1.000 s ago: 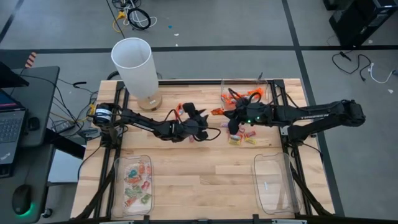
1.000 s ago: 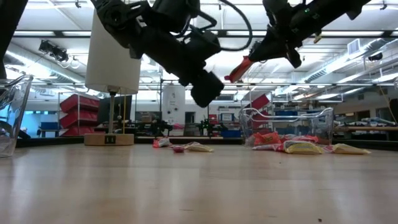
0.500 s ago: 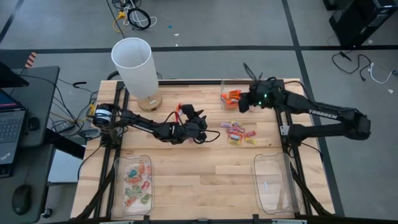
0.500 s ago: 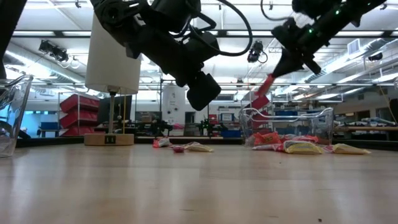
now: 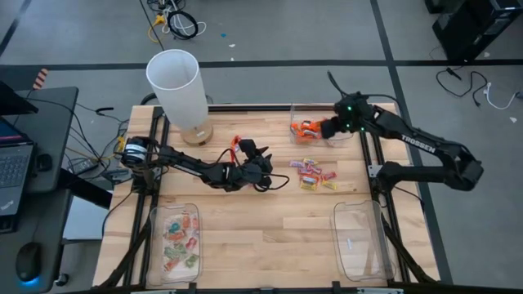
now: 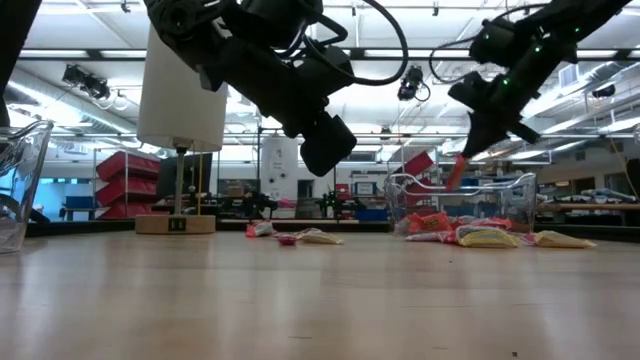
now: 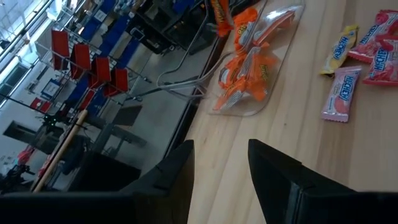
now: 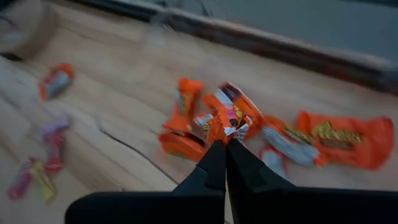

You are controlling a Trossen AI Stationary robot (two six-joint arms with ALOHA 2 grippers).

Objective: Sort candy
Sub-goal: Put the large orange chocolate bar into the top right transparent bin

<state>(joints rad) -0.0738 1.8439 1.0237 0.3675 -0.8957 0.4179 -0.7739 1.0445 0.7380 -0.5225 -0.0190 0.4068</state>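
The candy lies in groups: orange pieces (image 5: 306, 127) in a clear tray (image 5: 292, 109) at the far right, loose pink and yellow pieces (image 5: 315, 173) on the wood near it, and mixed pieces (image 5: 180, 238) in a near-left tray. My right gripper (image 8: 225, 148) hangs over the far-right tray, shut on one orange candy (image 6: 456, 172). My left gripper (image 7: 221, 171) hovers open over the table's middle (image 5: 263, 171), with nothing between its fingers. My right gripper pinches one end of the orange candy's wrapper (image 8: 227, 129) between its two fingertips. The fingers slant down from above. The candy sticks out past the fingertips and hangs clear above the orange pieces in the tray.
A tall white lamp shade (image 5: 175, 82) on a wooden foot stands at the far left. One orange candy lies by my left arm. A clear tray (image 5: 359, 241) sits at the near right. Bare wood lies between the two near trays.
My right gripper has swung from above the loose pile toward the table's far right corner, tipping downward and sinking a little. It has stayed shut, and the orange candy has travelled with it to above the far-right tray.
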